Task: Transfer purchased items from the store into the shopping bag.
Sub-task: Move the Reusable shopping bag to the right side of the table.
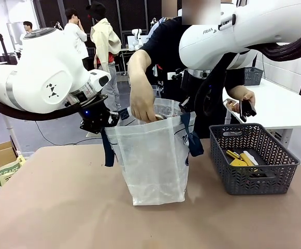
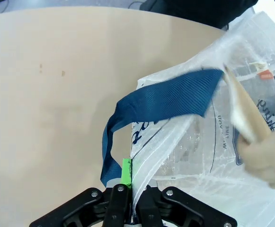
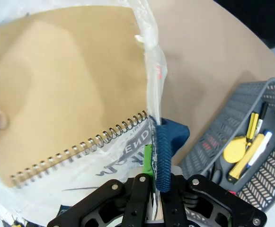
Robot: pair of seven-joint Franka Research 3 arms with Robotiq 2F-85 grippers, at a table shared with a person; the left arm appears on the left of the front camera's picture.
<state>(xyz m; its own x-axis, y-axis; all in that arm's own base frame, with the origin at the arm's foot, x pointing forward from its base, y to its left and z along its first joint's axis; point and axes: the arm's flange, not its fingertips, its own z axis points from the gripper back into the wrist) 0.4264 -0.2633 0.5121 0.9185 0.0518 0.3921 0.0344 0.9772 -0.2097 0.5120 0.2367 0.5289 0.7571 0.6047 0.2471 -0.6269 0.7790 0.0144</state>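
Our left gripper (image 2: 131,189) and right gripper (image 3: 154,185) each pinch the bag (image 1: 155,161) at opposite rims, holding its mouth wide so the person's hand (image 1: 142,109) can lower a notebook (image 3: 66,80) inside.

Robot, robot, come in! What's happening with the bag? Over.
Left claw, right claw shut on shopping bag rim. Person's hand holds tan notebook at its mouth. Basket beside, apart.

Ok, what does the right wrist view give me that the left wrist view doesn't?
Right wrist: the grey basket with yellow tools inside, and the right gripper shut on the shopping bag at its rim. Left wrist: the left gripper shut on the bag's other side. Both: the bag, a navy strap, the table, and a tan notebook at the bag's mouth.
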